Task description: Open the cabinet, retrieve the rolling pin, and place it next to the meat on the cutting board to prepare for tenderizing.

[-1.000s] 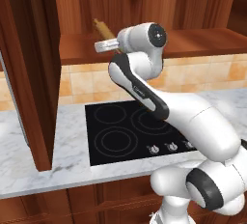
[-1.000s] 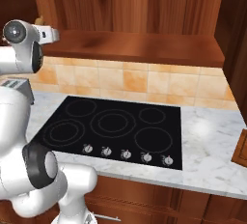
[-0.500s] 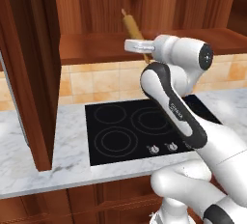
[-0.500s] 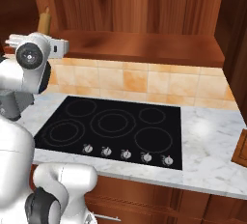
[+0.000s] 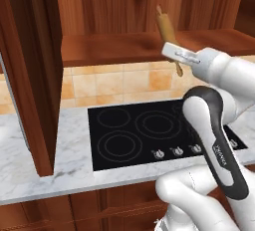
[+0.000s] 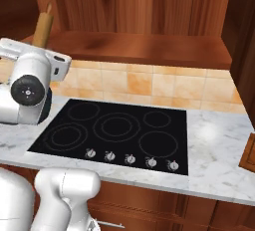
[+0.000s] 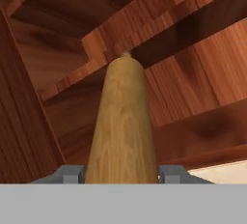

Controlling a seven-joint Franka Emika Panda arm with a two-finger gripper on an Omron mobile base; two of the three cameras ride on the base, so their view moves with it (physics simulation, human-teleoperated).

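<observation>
Gripper (image 7: 120, 172) around one rolling pin (image 7: 123, 126)

The rolling pin (image 7: 123, 121) runs straight up from the gripper (image 7: 123, 174), a pale tan cylinder tapering to a small rounded handle nub at its far end. One grey fingertip (image 7: 71, 173) sits tight against its left side and the other against its right, so the pin is clamped between them. Behind the pin, on every side, is the cabinet (image 7: 48, 49), all dark reddish-brown planks and stepped edges slanting across. Low to the right of the pin, just past the finger there, a pale cream patch (image 7: 226, 172) shows.
</observation>
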